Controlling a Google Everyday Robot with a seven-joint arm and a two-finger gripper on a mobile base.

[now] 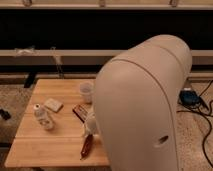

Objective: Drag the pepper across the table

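Peeking out beside the big pale arm [145, 100], the gripper [91, 124] hangs low over the desk [50, 145] — open or closed, one cannot tell. Just in front of it lies the pepper [86, 146]: slim, dark red, glossy, tapered, slanted near the desk's front edge.

The robot's pale arm shell [142, 105] fills the near right and hides the right part of the tabletop [50, 145]. The pincer [91, 125] shows only as a blurred pale shape at the shell's left edge, just beyond the pepper [86, 146]; whether they touch cannot be told. The near right end of the dark packet [80, 112] is lost behind the pincer.
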